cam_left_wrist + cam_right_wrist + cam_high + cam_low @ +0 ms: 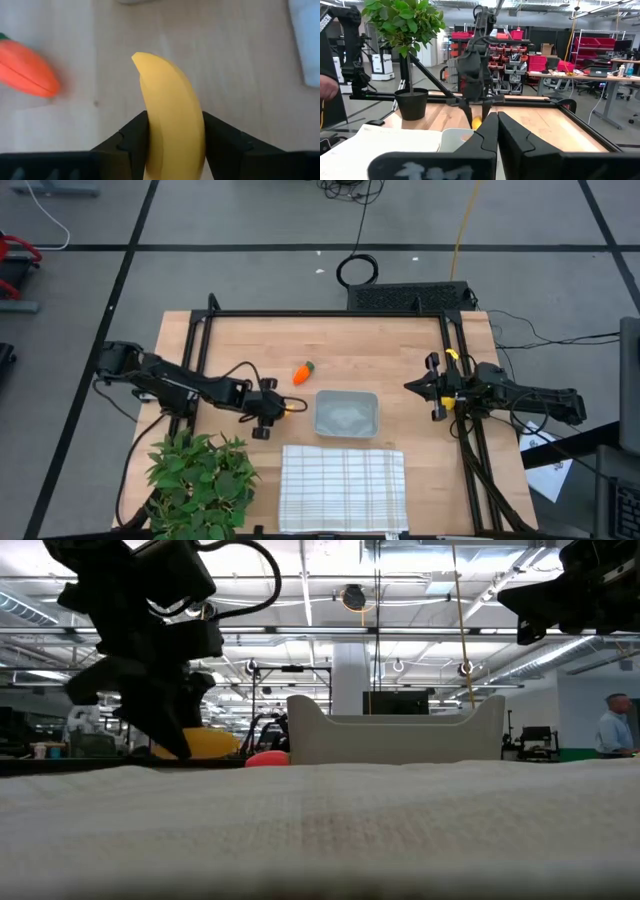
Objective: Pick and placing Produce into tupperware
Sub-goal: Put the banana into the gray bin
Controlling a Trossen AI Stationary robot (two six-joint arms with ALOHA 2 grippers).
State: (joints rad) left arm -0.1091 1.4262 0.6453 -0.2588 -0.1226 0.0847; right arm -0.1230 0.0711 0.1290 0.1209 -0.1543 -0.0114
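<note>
The banana (170, 115) is held just above the wooden table (400, 350), left of the container (347, 413), and the left gripper (172, 145) has its two dark fingers (130, 142) pressed against its sides, one on each flank, about midway along the curve. In the low view the fruit is a little above table level, so the step in hand looks like the start of the lift.

To do it well, the lift should keep going straight up first: a banana is smooth and tapered, and a sideways pull if it drags on the wood could roll it out of the pinch. Once clear of the container's wall, a short carry to the right puts it over the open middle (the wall looks low, though the low view makes its height hard to judge). Lower it before letting go, so it does not bounce out.

The carrot (302, 371) lies a little farther back on the table, apart from both banana and container, and is well off the direct path to the container. The checked cloth (342, 488) and the leafy plant (198, 480) sit nearer the front edge, also off the path.

The right gripper (496, 131) waits at the right side of the table with its fingers together, holding nothing.
</note>
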